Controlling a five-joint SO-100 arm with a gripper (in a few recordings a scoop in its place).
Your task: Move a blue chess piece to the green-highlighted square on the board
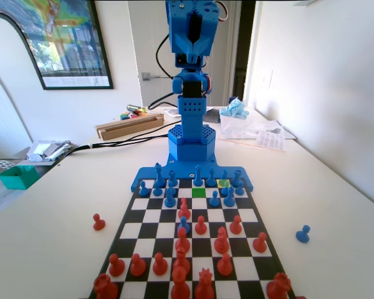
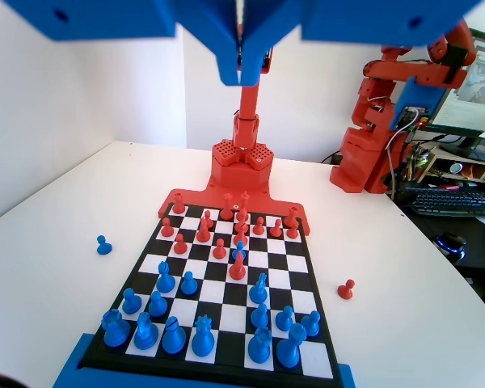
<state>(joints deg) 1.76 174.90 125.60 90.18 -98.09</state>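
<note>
My gripper (image 2: 242,69) hangs high above the board (image 1: 252,215), jaws clenched, empty. The green square (image 1: 199,192) lies in the blue ranks; the yellow square (image 1: 223,183) likely marks the piece (image 1: 225,176) to lift. Open first, descend plumb, avoid neighbours. No legible writing.

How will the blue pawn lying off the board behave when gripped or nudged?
The blue pawn looks like rigid plastic, so probably stiff and light. Its rounded head may slip between closing fingers. Standing upright on a small base, a sideways nudge would likely topple it.
</note>
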